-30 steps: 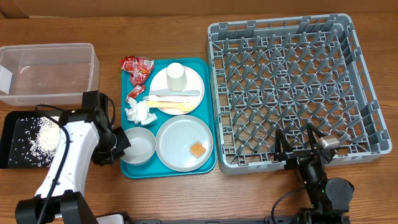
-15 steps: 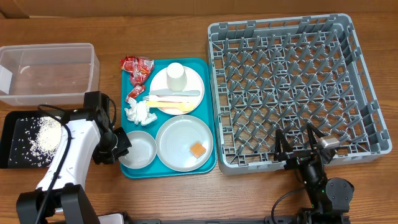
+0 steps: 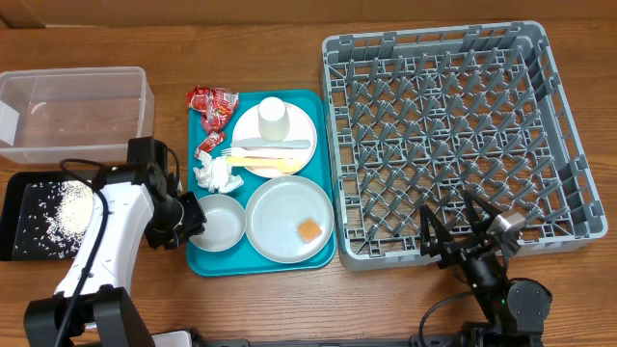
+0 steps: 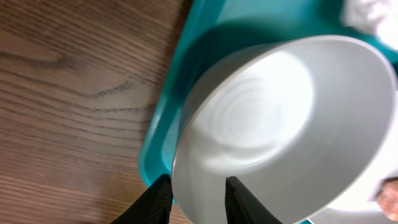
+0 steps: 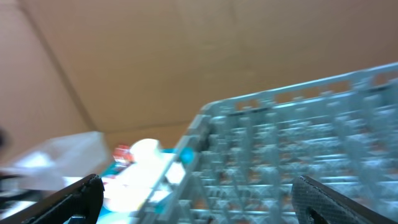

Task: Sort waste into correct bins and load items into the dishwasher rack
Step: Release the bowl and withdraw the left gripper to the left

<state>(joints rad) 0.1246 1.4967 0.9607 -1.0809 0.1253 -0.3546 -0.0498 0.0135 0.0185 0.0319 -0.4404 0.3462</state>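
Overhead: left tool (image 3: 190, 220) is on the left rim of the small grey bowl (image 3: 220, 223). The bowl sits in the front-left corner of the teal tray (image 3: 323, 145), mid-counter (image 3: 241, 308) toward the front edge. The round grey plate (image 3: 287, 217) is just beside it, with the orange cube (image 3: 308, 229) on it. Rice (image 3: 69, 207) lies in the black tray (image 3: 12, 226) at the left edge, and the clear tub (image 3: 77, 111) is at the back-left corner. Red wrappers (image 3: 212, 101) and napkin (image 3: 214, 173) lie along the teal tray's left side, not yet binned. The rack (image 3: 453, 145) fills the right half, with nothing loaded. Right tool (image 3: 453, 224) is at the front edge by the rack's near wall, spread wide and holding nothing.

Left wrist: fingers (image 4: 158, 199) straddle the bowl rim, one inside and one outside. The gap is narrow and the rim is not clamped. Bowl interior is bare. Cannot tell whether it's off the tray floor.

Right wrist: blurred. Fingers (image 5: 62, 199) are far apart with nothing between them, and the rack is ahead.

Risks:
- If the smooth rim is pinched on one side only, the bowl could pivot or slip during the carry.
- The route to the rack crosses the grey plate. A low pass would clip it or the tray lip and drag the tray.
- The right tool is moving at the rack's near wall — arm clash likely if both work that corner.
- A bowl dropped flat onto the pegs may rock over.
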